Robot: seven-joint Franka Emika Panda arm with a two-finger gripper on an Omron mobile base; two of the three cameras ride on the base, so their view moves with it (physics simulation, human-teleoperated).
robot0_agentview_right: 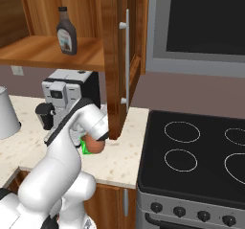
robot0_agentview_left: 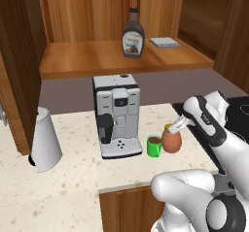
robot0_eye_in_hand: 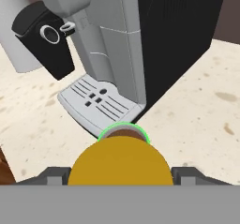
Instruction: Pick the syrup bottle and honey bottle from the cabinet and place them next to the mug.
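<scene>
The honey bottle [robot0_agentview_left: 171, 141], a squat orange-brown jar with a yellow lid [robot0_eye_in_hand: 119, 162], stands upright at counter level just right of the green mug [robot0_agentview_left: 154, 146]. My gripper [robot0_agentview_left: 171, 131] comes down from the right and is shut on the jar's top, one fingertip on each side of the lid in the hand view. The mug's rim [robot0_eye_in_hand: 124, 131] and its dark liquid peek out just beyond the lid. The dark brown syrup bottle [robot0_agentview_left: 133, 34] stands on the cabinet shelf [robot0_agentview_left: 87, 58], far from the gripper. In the right base view my arm hides only the jar's top.
A grey coffee machine [robot0_agentview_left: 116, 114] stands just left of the mug, its drip tray [robot0_eye_in_hand: 101, 101] close by. A white kettle [robot0_agentview_left: 44, 141] sits at the counter's left. A grey flat pad [robot0_agentview_left: 164, 42] lies on the shelf. The open cabinet door [robot0_agentview_right: 117, 55] hangs over the counter, with the black stove [robot0_agentview_right: 201, 151] to the right.
</scene>
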